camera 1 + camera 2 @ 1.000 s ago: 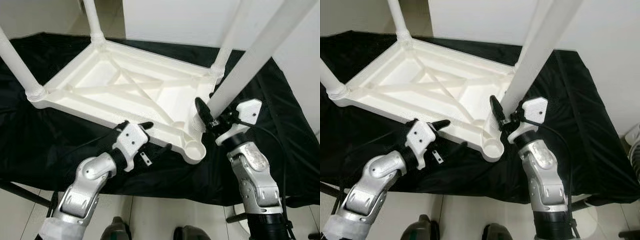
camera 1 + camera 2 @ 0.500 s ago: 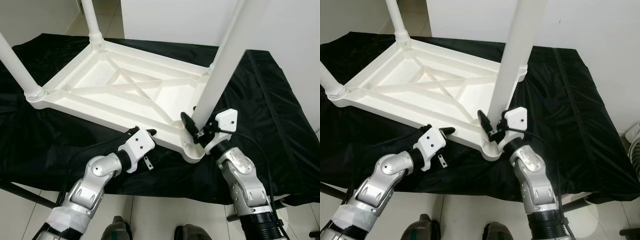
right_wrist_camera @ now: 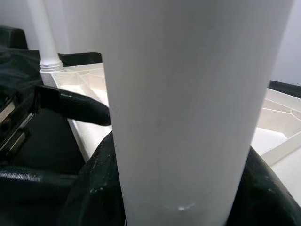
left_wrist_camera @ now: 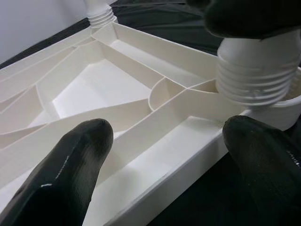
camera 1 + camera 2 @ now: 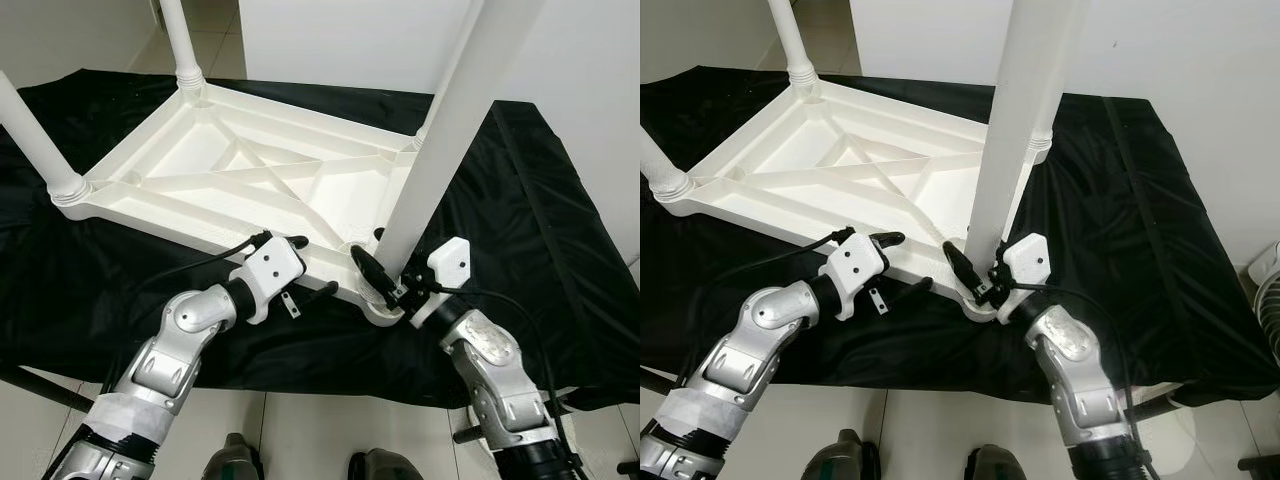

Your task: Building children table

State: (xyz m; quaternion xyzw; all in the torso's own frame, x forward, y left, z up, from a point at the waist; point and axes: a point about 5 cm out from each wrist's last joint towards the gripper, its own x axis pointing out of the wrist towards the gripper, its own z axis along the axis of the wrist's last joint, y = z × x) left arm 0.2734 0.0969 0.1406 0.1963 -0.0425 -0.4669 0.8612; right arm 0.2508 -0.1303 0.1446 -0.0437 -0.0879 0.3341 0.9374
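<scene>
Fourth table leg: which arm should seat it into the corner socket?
Right. The right gripper is shut on the fourth leg, its threaded end at the corner socket. The left gripper, open, straddles the tabletop's rim, likely better for steadying it.

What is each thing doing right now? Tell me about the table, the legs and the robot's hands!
Table top: upside down on the black cloth.
Three legs: standing in their corners.
Fourth leg: tilted, threaded end at the near corner socket.
Right gripper: shut on the fourth leg.
Left gripper: open, straddling the near edge.
</scene>
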